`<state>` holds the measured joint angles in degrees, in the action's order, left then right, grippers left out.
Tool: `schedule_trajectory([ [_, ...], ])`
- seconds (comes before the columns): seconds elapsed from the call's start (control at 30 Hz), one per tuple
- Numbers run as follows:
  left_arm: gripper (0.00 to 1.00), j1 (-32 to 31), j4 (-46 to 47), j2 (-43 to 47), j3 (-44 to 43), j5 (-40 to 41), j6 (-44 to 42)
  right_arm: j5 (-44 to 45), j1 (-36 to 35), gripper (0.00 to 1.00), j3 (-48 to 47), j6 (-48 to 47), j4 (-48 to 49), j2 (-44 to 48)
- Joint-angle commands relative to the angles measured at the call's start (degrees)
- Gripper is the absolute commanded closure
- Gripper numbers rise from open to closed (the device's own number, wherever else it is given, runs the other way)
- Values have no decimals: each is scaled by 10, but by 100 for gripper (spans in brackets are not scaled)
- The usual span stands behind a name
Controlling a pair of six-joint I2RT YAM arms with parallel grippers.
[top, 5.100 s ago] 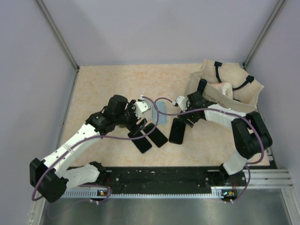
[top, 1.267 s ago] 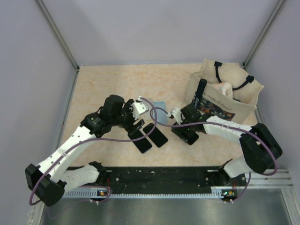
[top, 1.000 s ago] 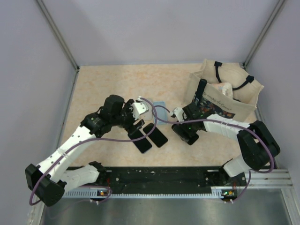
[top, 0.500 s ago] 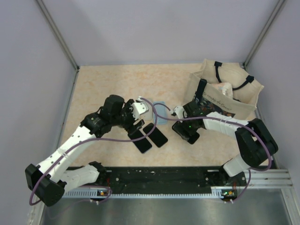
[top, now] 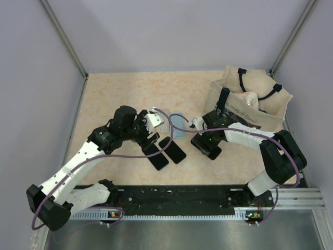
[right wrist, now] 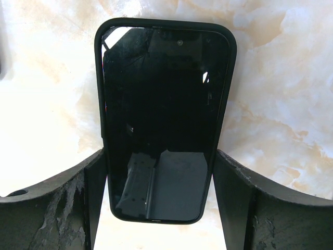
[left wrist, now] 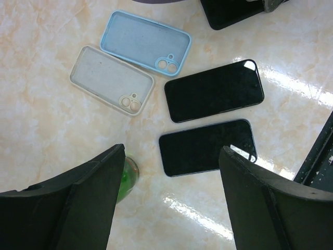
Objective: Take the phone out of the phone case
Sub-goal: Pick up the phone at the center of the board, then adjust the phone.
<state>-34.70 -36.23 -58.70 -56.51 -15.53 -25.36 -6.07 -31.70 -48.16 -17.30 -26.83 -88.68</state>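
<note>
The phone in its black case (right wrist: 164, 112) lies screen up between my right gripper's fingers (right wrist: 244, 208), which press on its two long edges. In the top view it sits right of centre (top: 208, 148) under my right gripper (top: 207, 136). My left gripper (left wrist: 171, 208) is open and empty, hovering over the table; in the top view it is left of centre (top: 151, 136). The cased phone's corner shows at the top of the left wrist view (left wrist: 229, 13). I cannot tell whether the phone is lifted off the table.
Two bare black phones (left wrist: 213, 91) (left wrist: 207, 147) lie side by side. A light blue empty case (left wrist: 145, 44) and a pale beige empty case (left wrist: 112, 80) lie beyond them. A beige tote bag (top: 250, 101) stands at the back right. A green spot (left wrist: 127, 179) sits by my left finger.
Five seconds ago the cased phone lay a little further left. My right gripper has since shifted it right and settled around it. The left arm has barely moved.
</note>
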Motion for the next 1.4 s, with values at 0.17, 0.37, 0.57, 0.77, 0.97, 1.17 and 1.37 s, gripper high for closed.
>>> schedule_trajectory([
  [0.17, 22, 15, 29, 31, 12, -13, 47, -69, 19, 99, -62, 2, 21, 42],
  [0.37, 22, 40, 28, 26, 12, -65, 82, -109, 20, 100, -90, 6, 7, 69],
  [0.57, 22, 102, 42, -4, -18, -170, 152, -122, 19, 100, -165, 22, -17, 93],
  [0.77, 23, 205, 113, -42, -49, -301, 273, -151, 17, 100, -257, 40, -43, 90],
  [0.97, 23, 205, 244, -88, -55, -358, 449, -118, -19, 100, -317, 32, -39, 83],
  [1.17, 23, 204, 268, -158, -123, -357, 551, -80, -63, 100, -352, 23, -32, 72],
  [1.37, 23, 196, 252, -209, -166, -341, 561, -66, -89, 100, -366, 13, -31, 67],
])
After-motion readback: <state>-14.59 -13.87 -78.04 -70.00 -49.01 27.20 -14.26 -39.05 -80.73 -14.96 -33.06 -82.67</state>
